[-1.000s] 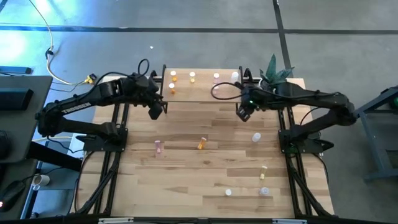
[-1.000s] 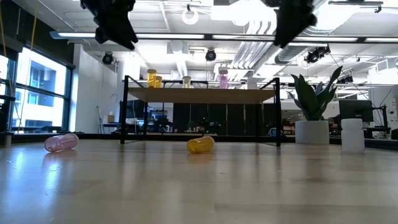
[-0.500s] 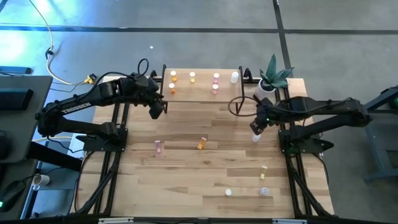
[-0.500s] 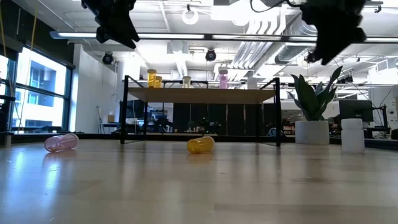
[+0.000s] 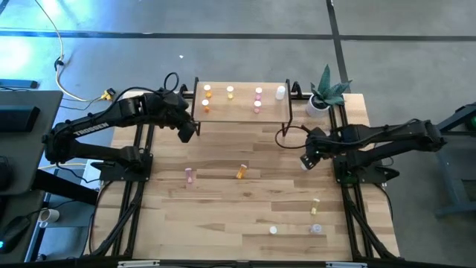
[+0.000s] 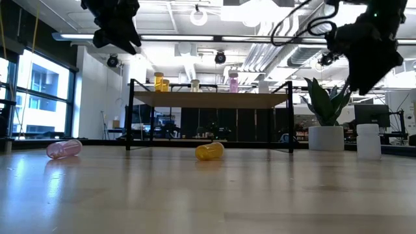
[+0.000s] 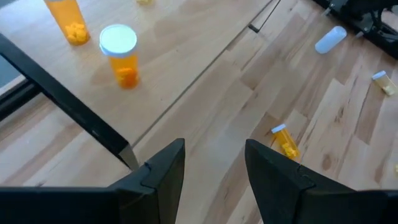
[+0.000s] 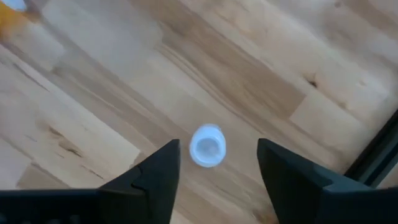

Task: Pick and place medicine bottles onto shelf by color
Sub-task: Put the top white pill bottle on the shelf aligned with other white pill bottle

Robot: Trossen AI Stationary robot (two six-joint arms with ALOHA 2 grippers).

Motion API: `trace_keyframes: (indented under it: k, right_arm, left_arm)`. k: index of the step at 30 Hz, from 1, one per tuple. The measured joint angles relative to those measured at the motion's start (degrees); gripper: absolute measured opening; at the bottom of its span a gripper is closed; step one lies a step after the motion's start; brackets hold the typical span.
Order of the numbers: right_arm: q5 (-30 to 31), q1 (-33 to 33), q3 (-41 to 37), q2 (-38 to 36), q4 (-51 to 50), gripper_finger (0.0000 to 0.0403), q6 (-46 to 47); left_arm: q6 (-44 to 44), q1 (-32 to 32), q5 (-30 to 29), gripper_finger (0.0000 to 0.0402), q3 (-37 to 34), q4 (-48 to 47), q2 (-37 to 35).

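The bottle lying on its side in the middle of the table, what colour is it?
Yellow-orange, with a white cap. The bottle shows best in the low view, lying in front of the shelf.

We see a grey concrete floor [image 5: 245, 37], tall windows [image 6: 39, 97], bright ceiling lights [image 6: 198, 16], exposed ducts [image 6: 260, 58] and a monitor [image 6: 370, 116].

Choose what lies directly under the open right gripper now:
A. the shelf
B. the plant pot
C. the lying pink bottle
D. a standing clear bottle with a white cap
D. In the right wrist view the open right gripper frames the white cap of an upright clear bottle on the table, seen from above.
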Motion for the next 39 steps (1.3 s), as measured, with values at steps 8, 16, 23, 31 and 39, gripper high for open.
trace_keyframes:
  k: [8, 16, 23, 31, 39]
  right_arm:
    - [-1.88, 0.00, -5.45, 0.00, 2.44, 0.0247, 4.08]
    - [-2.70, 0.00, -10.04, 0.04, 10.16, 0.0248, 4.37]
    - [-2.75, 0.00, -14.10, 0.07, 14.86, 0.0248, 4.36]
    - [-2.73, 0.00, -17.39, 0.09, 17.83, 0.0248, 4.07]
    - [-2.31, 0.00, -17.84, 0.09, 18.10, 0.0235, 4.11]
  left_arm:
    - [-0.17, 0.00, -0.23, 0.0174, 0.00, -0.41, 0.00]
    - [-0.15, 0.00, -0.54, 0.0177, 0.02, -0.40, 0.02]
    - [0.00, 0.00, -0.83, 0.0177, 0.02, -0.37, 0.02]
    - [0.00, 0.00, -0.87, 0.0178, 0.02, -0.33, 0.02]
    - [0.00, 0.02, -1.31, 0.0179, 0.02, -0.31, 0.02]
